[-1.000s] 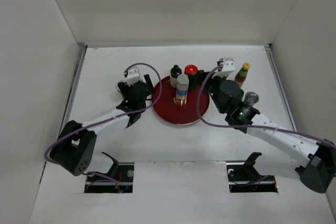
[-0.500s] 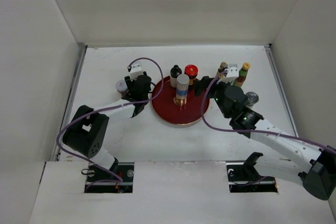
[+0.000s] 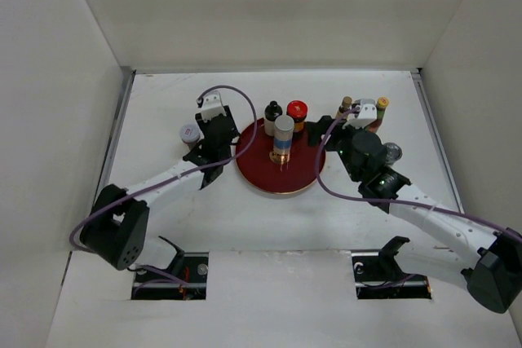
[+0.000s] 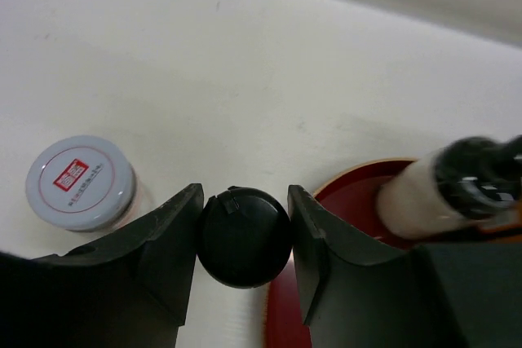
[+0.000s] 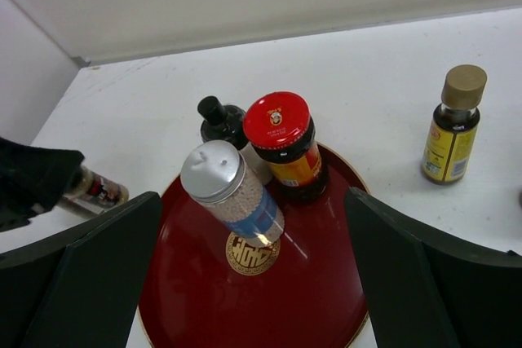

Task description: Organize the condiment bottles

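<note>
Looking down from the top external camera, the round red tray [image 3: 259, 170] sits mid-table with three condiment bottles on it: a grey-capped shaker [image 3: 283, 133] near the centre, and behind it a red-capped jar [image 3: 297, 111] and a black-necked bottle [image 3: 272, 111]. The left gripper [image 3: 218, 132] hangs at the tray's left edge, with a lilac-capped jar [image 3: 190, 134] on the table just beside it. The right gripper [image 3: 320, 130] is at the tray's right edge. A brown-capped bottle [image 3: 346, 104], a yellow-capped bottle [image 3: 381, 107] and a clear-topped jar [image 3: 393, 151] stand on the table near it.

From the left wrist, the two fingers [image 4: 171, 242] are closed against either side of a black-lidded bottle [image 4: 245, 235], which is held up off the table just outside the tray rim. The lilac-capped jar stands to the left, apart from the fingers.

From the right wrist, the fingers [image 5: 90, 275] are spread wide with nothing between them, above the tray's near part. The shaker, red-capped jar and black-necked bottle stand close together beyond the gold emblem [image 5: 251, 252].
</note>
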You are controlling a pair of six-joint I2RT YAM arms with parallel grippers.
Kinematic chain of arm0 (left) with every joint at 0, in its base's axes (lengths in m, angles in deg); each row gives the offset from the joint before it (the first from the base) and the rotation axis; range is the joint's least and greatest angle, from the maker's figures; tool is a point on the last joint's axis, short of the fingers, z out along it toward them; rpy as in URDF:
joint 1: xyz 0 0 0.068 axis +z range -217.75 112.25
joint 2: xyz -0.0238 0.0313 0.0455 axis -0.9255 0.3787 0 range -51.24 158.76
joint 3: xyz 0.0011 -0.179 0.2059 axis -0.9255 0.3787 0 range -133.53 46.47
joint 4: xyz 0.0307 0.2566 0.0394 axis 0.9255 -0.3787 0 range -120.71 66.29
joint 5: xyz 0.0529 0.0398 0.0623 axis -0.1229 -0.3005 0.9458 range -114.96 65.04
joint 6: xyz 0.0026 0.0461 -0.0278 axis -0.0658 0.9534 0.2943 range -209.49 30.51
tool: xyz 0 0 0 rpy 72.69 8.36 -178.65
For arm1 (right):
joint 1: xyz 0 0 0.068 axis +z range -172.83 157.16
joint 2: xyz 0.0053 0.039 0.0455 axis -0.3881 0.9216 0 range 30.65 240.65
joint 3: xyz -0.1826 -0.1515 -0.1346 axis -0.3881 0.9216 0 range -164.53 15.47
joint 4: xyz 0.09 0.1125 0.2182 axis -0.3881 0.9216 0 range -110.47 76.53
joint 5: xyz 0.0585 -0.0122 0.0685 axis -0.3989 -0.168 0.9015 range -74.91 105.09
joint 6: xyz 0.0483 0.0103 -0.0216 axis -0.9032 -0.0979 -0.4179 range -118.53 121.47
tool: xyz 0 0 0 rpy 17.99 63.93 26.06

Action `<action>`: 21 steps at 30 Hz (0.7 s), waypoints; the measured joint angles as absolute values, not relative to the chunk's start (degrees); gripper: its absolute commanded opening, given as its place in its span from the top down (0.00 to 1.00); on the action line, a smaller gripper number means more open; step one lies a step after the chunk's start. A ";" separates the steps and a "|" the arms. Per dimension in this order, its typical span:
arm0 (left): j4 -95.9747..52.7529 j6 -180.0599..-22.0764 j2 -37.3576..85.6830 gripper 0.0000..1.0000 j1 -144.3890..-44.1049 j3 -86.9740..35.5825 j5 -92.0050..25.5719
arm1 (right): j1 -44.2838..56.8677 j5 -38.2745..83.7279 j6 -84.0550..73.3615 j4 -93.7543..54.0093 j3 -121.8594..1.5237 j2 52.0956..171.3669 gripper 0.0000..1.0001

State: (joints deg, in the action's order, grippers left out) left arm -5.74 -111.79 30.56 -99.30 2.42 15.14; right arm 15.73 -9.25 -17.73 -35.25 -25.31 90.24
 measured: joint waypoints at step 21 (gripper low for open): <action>0.54 -114.02 50.90 0.66 -106.40 -10.17 10.29 | 13.83 -9.32 -19.35 -36.41 -22.93 88.84 0.00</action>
